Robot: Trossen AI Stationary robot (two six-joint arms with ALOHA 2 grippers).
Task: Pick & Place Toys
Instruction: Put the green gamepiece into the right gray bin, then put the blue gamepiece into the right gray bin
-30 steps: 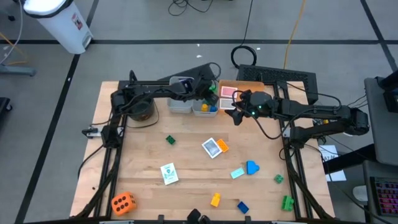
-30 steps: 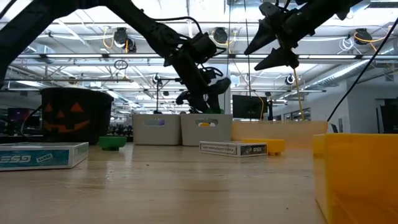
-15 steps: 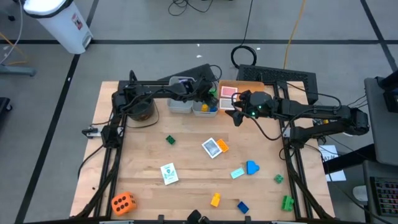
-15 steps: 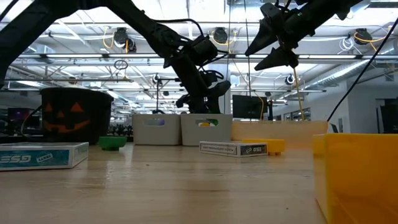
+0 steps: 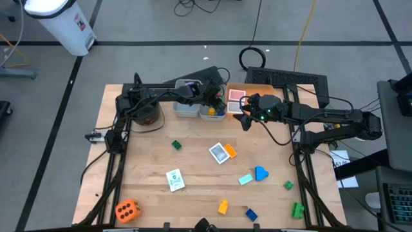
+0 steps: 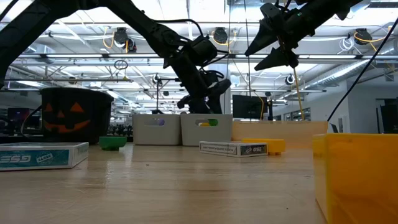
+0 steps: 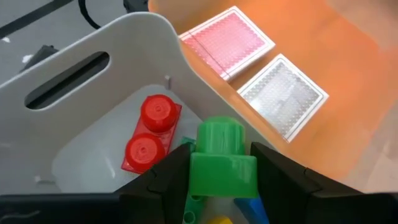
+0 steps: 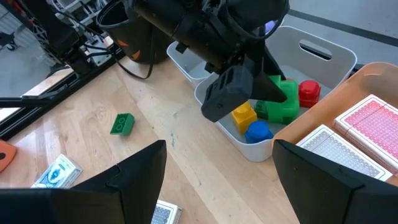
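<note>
Left gripper (image 7: 221,177) jaws flank a green brick (image 7: 221,163) over the grey bin (image 7: 81,68); both wrist views show red brick (image 7: 151,132). Right gripper (image 5: 245,120), at three o'clock, jaws apart.

Green brick (image 7: 222,163) is showing between dark fingers. Grey bin (image 7: 93,81) is holding a red brick (image 7: 151,132); yellow brick (image 8: 244,115) and blue brick (image 8: 258,131) are showing there too. Orange tray (image 7: 348,68) is carrying a red-patterned card (image 7: 227,42) and a grey-patterned card (image 7: 283,95). Orange die (image 5: 127,209) is showing dark dots.
</note>
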